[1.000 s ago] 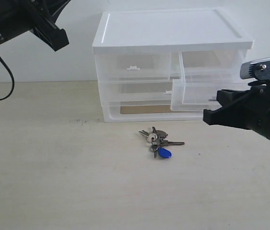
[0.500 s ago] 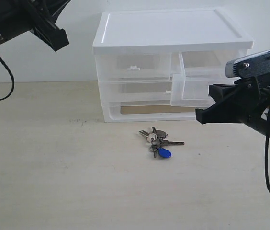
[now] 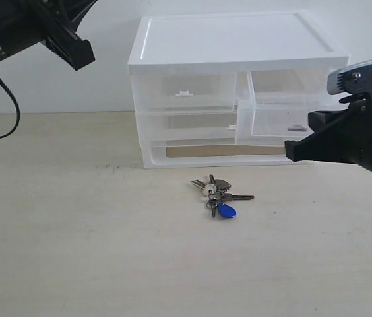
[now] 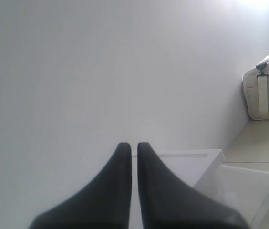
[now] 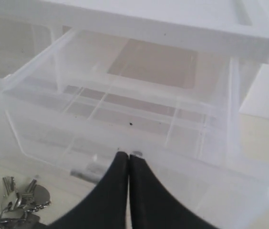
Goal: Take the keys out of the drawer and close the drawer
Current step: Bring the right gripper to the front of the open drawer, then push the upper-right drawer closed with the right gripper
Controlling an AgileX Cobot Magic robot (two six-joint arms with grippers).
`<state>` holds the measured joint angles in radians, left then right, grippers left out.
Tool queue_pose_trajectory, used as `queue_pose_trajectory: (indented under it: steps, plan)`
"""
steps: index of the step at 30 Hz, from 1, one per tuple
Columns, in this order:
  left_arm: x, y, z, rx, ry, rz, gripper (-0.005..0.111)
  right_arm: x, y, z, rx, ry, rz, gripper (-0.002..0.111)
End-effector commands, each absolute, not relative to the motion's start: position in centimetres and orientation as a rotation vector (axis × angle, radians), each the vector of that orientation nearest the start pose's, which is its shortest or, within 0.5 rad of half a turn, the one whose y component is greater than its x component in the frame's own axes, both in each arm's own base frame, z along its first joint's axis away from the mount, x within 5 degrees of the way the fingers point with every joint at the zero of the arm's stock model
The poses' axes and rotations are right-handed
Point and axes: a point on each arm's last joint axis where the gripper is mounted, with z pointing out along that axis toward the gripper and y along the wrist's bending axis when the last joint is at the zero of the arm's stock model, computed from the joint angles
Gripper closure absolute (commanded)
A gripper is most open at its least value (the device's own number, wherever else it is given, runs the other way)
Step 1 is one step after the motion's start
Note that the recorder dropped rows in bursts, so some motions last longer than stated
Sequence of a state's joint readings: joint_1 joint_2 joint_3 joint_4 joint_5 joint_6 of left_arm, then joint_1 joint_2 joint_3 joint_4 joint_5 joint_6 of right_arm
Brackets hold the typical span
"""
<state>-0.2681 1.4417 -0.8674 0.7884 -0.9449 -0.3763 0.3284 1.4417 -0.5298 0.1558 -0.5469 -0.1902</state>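
We see the keys (image 3: 217, 195) already out on the surface (image 3: 74, 231). Our right jaws, pressed together, sit at the open drawer (image 5: 139, 124) front, probably as one blunt pusher. Left jaws, also pressed together, wait high and clear.

Free tabletop (image 3: 74, 231) around the keys (image 3: 217, 195); protruding drawer (image 3: 272, 125) close behind.

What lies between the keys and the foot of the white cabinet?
Nothing. In the exterior view only a bare strip of table separates the keys from the cabinet.
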Motion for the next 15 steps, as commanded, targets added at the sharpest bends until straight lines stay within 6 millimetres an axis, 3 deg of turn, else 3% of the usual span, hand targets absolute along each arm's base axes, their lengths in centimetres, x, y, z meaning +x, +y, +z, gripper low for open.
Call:
queue_pose_trajectory:
  steps: [1,15]
  plan:
    - [28.1,-13.0,33.1,0.762,1.112,-0.487,0.102,26.9,6.9,22.4,-0.198,1.795,0.02,0.108]
    - [28.1,-13.0,33.1,0.762,1.112,-0.487,0.102,27.2,6.2,23.8,-0.143,1.643,-0.064,0.108]
